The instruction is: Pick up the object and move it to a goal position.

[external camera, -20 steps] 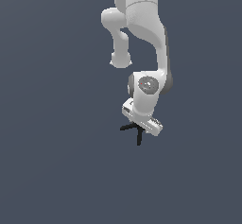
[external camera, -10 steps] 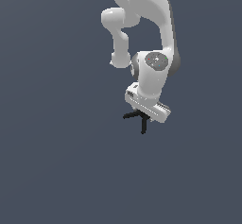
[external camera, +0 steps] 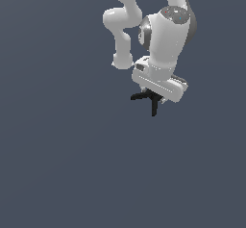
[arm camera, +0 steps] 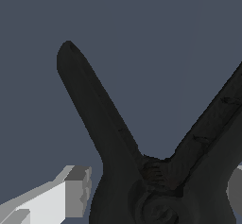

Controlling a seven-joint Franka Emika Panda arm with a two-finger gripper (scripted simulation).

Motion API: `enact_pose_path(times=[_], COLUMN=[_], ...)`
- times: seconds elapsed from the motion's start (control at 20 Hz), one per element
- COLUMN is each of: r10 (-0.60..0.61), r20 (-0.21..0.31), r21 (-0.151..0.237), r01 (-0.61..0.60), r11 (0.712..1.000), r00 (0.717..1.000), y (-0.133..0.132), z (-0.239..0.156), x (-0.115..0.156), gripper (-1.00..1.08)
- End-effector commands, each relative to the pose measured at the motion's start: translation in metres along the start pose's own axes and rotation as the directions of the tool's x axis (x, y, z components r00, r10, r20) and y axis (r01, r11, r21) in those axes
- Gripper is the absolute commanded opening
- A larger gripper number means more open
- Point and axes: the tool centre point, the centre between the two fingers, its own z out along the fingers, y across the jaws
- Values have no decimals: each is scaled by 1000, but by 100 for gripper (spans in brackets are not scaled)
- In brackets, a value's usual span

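The object, a black spring clamp (external camera: 148, 98), hangs just under the white hand of my arm in the exterior view, its two handles splayed out below and toward that view's left. My gripper (external camera: 156, 97) is shut on it; the fingertips show just below the hand there. In the wrist view the clamp (arm camera: 118, 138) fills most of the picture, handles spread in a V, with my gripper (arm camera: 152, 197) closed on its pivot end. One white finger (arm camera: 71, 190) shows on one side and the edge of the other (arm camera: 235, 190) on the opposite side. No goal marker shows.
The white arm (external camera: 166, 34) rises from the hand to the upper edge of the exterior view. Around it is only a plain dark grey-blue ground (external camera: 62, 164).
My gripper has risen and shifted toward the exterior view's right, carrying the clamp with it. The clamp keeps its place under the hand.
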Motion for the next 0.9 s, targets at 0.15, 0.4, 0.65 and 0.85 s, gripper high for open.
enact_pose_path(times=[0.15, 0.4, 0.65, 0.85], r10=[0, 1, 1, 0], r20=[-2, -2, -2, -1], r21=[0, -1, -1, -1], r01=[0, -1, -1, 0], r11=[1000, 1000, 1000, 1000], r00=[1000, 1000, 1000, 1000], y=[4, 5, 6, 6], z=[-65, -118, -161, -186], x=[-23, -42, -57, -65], gripper=[-100, -100, -100, -100])
